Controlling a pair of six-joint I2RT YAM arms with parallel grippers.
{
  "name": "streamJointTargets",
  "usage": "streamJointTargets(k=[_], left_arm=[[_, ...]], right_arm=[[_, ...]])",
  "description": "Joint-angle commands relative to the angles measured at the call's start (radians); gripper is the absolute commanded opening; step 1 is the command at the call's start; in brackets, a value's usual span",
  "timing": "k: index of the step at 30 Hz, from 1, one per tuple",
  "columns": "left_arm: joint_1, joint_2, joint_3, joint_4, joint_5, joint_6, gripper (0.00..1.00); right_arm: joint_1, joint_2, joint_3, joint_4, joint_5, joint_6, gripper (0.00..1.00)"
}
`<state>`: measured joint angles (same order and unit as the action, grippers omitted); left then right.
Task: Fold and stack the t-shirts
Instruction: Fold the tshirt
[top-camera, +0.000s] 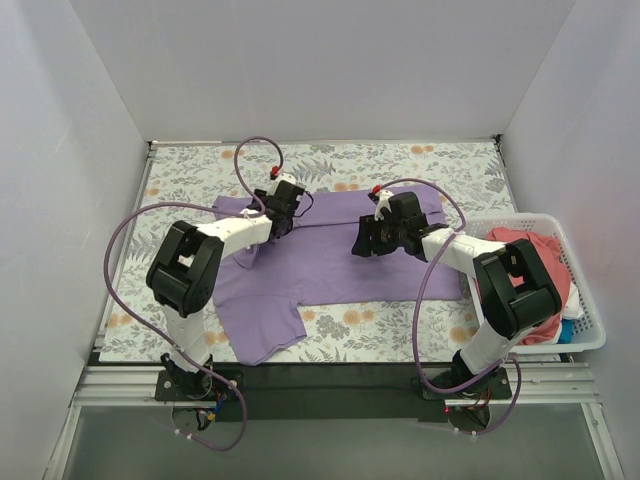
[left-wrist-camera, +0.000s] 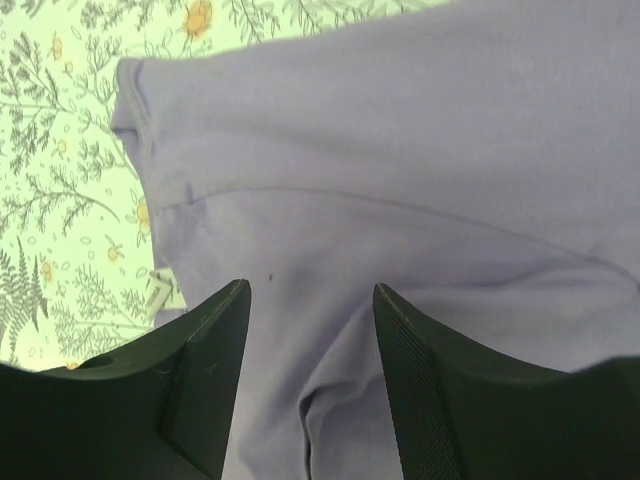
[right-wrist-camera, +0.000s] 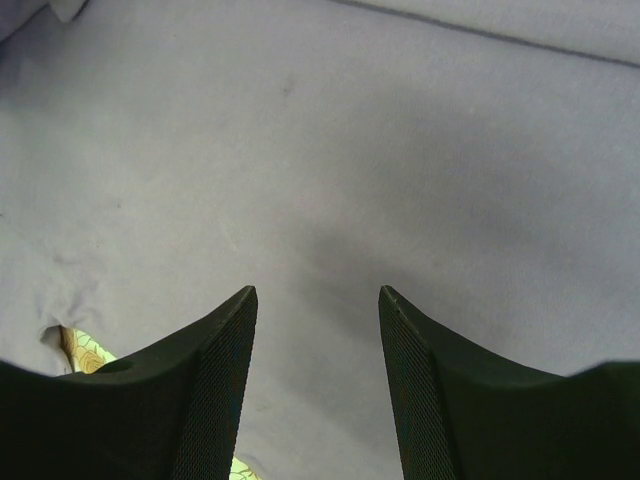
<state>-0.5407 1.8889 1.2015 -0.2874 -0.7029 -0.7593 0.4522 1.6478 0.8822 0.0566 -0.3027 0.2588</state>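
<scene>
Lavender shirt (top-camera: 330, 262) lies spread flat on floral mat (top-camera: 400, 160), roughly mid-mat. One sleeve sticks out at its near-left corner, toward the arm bases. A crease line runs across its far part, left to right.

Left gripper (top-camera: 283, 222) sits over the shirt's far-left area, pointing down at the cloth. In the left wrist view the left gripper (left-wrist-camera: 310, 290) has its jaws spread, nothing between them, and lavender shirt (left-wrist-camera: 450, 150) fills most of the frame under them. Shirt edge and a seam show on the left of that view, with mat (left-wrist-camera: 60, 150) beyond. A small white bit at that edge (left-wrist-camera: 160, 290) is possibly a label; too blurred to be sure.

Right gripper (top-camera: 362, 248) hangs over the shirt's right-centre. In the right wrist view the right gripper (right-wrist-camera: 318, 295) also has its jaws spread with a clear gap, pinching nothing, with smooth lavender shirt (right-wrist-camera: 350, 150) below. Whether either set of tips touches the cloth I cannot tell.

Just right of the lavender shirt stands white basket (top-camera: 520, 217). Coral shirt (top-camera: 563, 280) is bunched inside, with white cloth (top-camera: 573, 305) and a bit of blue cloth (top-camera: 566, 330) at the side away from the lavender shirt. Right arm partly hides that pile.
</scene>
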Motion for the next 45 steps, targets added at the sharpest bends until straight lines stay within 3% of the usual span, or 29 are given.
streamJointTargets(k=[1, 11, 18, 22, 26, 32, 36, 45], left_arm=[[0.033, 0.028, 0.059, 0.034, 0.023, 0.023, 0.52], [0.077, 0.006, 0.113, -0.011, 0.040, -0.041, 0.55], [-0.024, -0.175, 0.001, -0.126, 0.080, -0.155, 0.56], [-0.019, -0.257, -0.068, -0.297, 0.049, -0.427, 0.54], [0.081, -0.344, -0.195, -0.300, 0.138, -0.581, 0.54], [0.268, -0.410, -0.309, -0.190, 0.374, -0.630, 0.54], [0.292, -0.367, -0.312, -0.168, 0.431, -0.621, 0.50], [0.294, -0.340, -0.319, -0.139, 0.479, -0.601, 0.48]], right_arm=[[0.002, -0.031, -0.011, 0.032, -0.021, -0.006, 0.59], [0.002, -0.060, -0.011, 0.034, -0.058, -0.021, 0.58], [0.017, -0.040, 0.021, 0.051, -0.107, -0.038, 0.56], [0.060, 0.016, 0.084, 0.107, -0.133, -0.004, 0.52], [0.123, 0.114, 0.153, 0.176, -0.141, 0.042, 0.49], [0.170, 0.259, 0.257, 0.265, -0.144, 0.097, 0.38], [0.198, 0.335, 0.330, 0.281, -0.134, 0.096, 0.28], [0.249, 0.484, 0.465, 0.298, -0.147, 0.108, 0.27]])
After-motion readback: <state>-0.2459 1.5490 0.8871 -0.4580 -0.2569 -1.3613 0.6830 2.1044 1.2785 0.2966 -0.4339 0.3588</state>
